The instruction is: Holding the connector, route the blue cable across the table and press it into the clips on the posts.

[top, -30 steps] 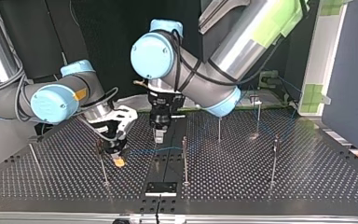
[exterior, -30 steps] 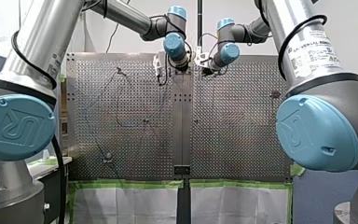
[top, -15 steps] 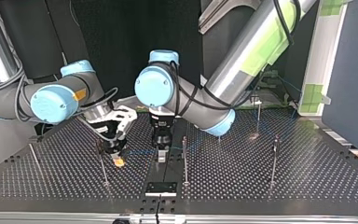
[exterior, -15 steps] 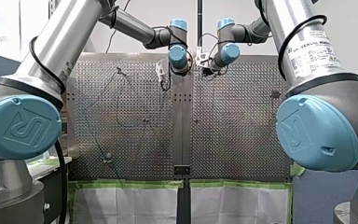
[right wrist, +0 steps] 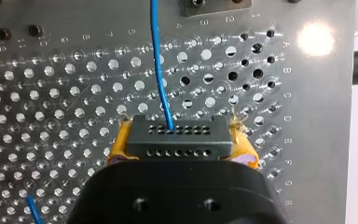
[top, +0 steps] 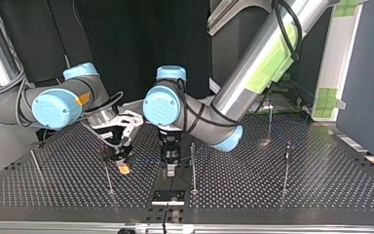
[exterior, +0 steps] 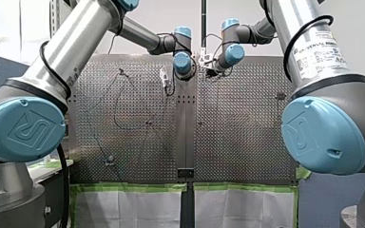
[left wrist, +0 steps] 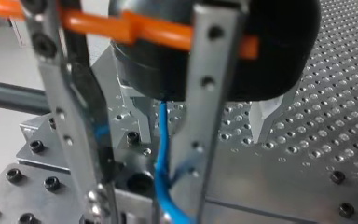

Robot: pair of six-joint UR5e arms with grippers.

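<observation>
Tugging the connector [right wrist: 177, 137] held in your right gripper [right wrist: 182, 145] risks slipping the blue cable [right wrist: 160, 70] from your wide left gripper [left wrist: 142, 186].

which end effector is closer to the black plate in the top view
Left: my left end effector hangs just behind the black plate; my right end effector is off to the view's left.

The table [top: 321, 190] is a metal plate full of holes, with a plain strip [top: 177, 183] along its middle. In the top view a small black plate [top: 168, 197] lies on the strip at the near edge. A thin post [top: 193, 168] stands upright just right of the strip, a second post [top: 286, 168] well right of it, a third post [top: 108, 175] left of it, and a fourth post [top: 35, 165] far left of it.
</observation>
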